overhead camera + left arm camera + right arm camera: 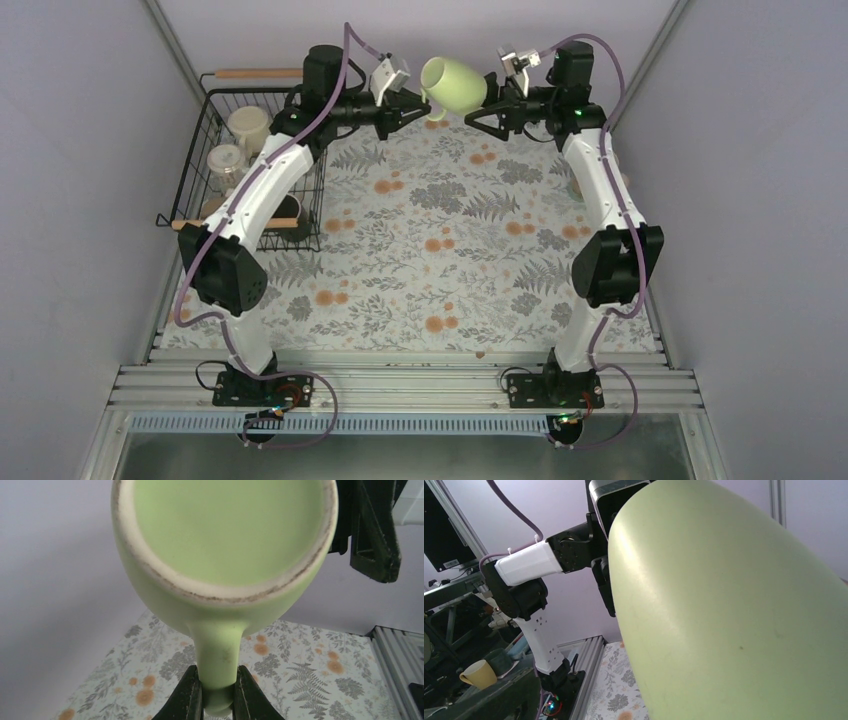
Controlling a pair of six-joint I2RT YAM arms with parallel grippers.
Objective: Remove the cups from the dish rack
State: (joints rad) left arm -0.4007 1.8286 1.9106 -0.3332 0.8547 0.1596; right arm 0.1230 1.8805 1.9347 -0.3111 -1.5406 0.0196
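A pale green mug (455,85) hangs in the air above the far middle of the table. My left gripper (420,103) is shut on its handle, and the left wrist view shows the fingers (187,695) pinching the handle below the mug's open mouth (225,530). My right gripper (486,103) sits at the mug's other side with its fingers spread. One of its fingers (375,535) shows beside the rim. The mug's wall (734,610) covers the right half of the right wrist view and hides that gripper's own fingers. The black wire dish rack (197,150) stands at the far left with cream mugs (248,125) inside.
The rack has wooden bar handles at its far (258,73) and near ends. A dark mug (290,210) sits in its near corner. The floral mat (450,250) covers the table. Walls close in on both sides. The left arm (529,565) shows in the right wrist view.
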